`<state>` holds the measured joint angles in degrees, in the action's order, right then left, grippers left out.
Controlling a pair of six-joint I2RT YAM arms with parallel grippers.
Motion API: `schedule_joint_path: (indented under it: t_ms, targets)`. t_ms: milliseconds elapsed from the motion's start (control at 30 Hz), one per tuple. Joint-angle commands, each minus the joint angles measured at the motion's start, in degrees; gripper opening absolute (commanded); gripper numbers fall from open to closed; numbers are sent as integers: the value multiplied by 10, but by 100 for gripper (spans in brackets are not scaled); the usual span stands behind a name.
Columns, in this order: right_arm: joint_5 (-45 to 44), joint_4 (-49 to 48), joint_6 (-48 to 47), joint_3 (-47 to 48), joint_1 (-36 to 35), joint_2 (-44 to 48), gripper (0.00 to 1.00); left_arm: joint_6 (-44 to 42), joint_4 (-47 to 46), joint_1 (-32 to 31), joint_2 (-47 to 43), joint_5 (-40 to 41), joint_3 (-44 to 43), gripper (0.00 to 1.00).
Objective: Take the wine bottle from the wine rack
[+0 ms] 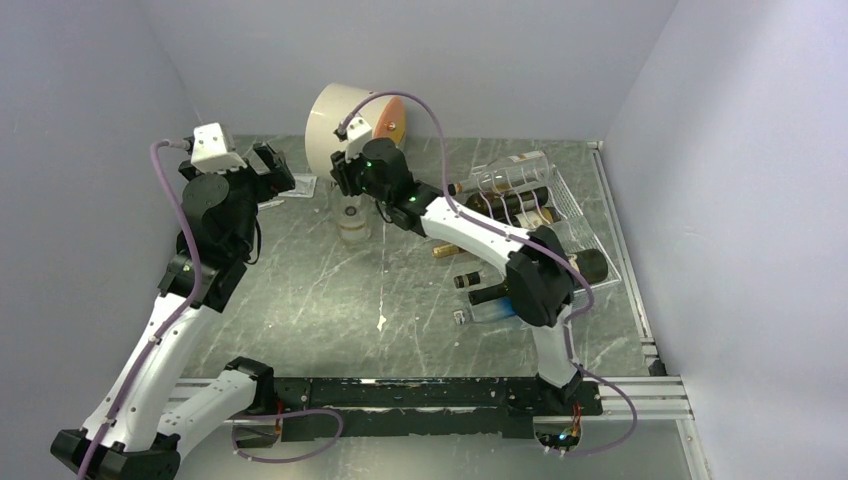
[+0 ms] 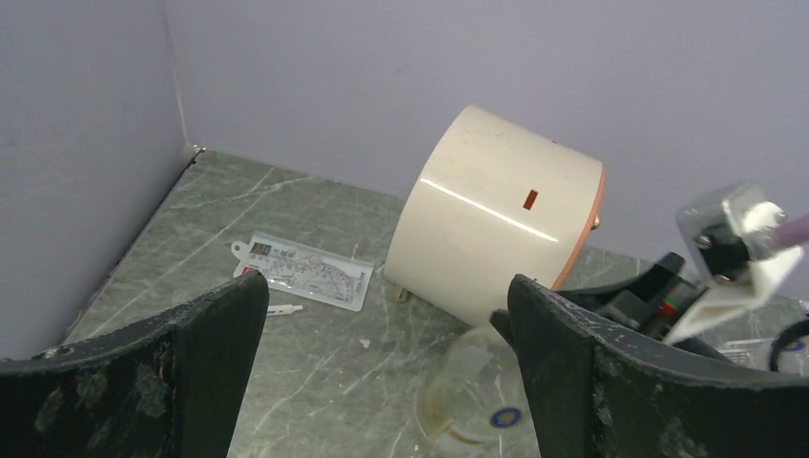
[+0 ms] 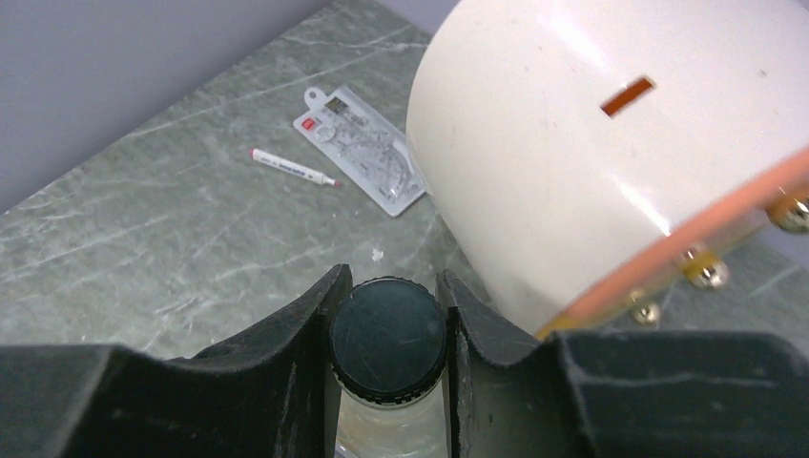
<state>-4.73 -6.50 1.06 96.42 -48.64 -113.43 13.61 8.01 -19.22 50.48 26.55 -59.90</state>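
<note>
A clear wine bottle [image 1: 352, 220] with a black cap [image 3: 388, 336] stands upright left of the wine rack, beside the cream drum. My right gripper [image 3: 388, 324] is shut on its capped neck from the side; it also shows in the top view [image 1: 347, 182]. The bottle shows from above in the left wrist view [image 2: 477, 401]. The white wire wine rack [image 1: 572, 200] lies at the right, with several bottles lying in it, partly hidden by my right arm. My left gripper [image 2: 386, 296] is open and empty, left of the bottle, also in the top view [image 1: 275, 172].
The cream drum with an orange face [image 1: 340, 115] lies at the back, close behind the bottle [image 3: 572, 143]. A plastic packet [image 2: 303, 270] and a small pen [image 3: 291, 167] lie on the table near the back left. Walls close in at left, back and right.
</note>
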Motion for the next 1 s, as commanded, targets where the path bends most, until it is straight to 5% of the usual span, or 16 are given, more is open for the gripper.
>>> schedule_joint_path:
  t_ms: [0, 400, 533, 700, 800, 967]
  targets:
    - [-7, -135, -21, 94, -7, -19, 0, 8, -22, 0, -7, 20, 6, 99]
    - [-10, -131, -61, 187, -11, -133, 0, 4, -26, 0, -6, 24, 10, 99]
    - [-7, -127, -66, 187, -13, -137, 38, 4, -27, 0, -13, 17, 12, 99]
    - [-16, -98, -63, 201, -15, -126, 74, -2, -43, 0, -27, 15, 24, 99]
    - [-19, -70, -61, 206, -15, -105, 88, -2, -43, 0, -28, 17, 23, 99]
    - [-21, -13, -72, 166, -15, -33, 92, -5, -45, 0, -30, 22, 25, 99]
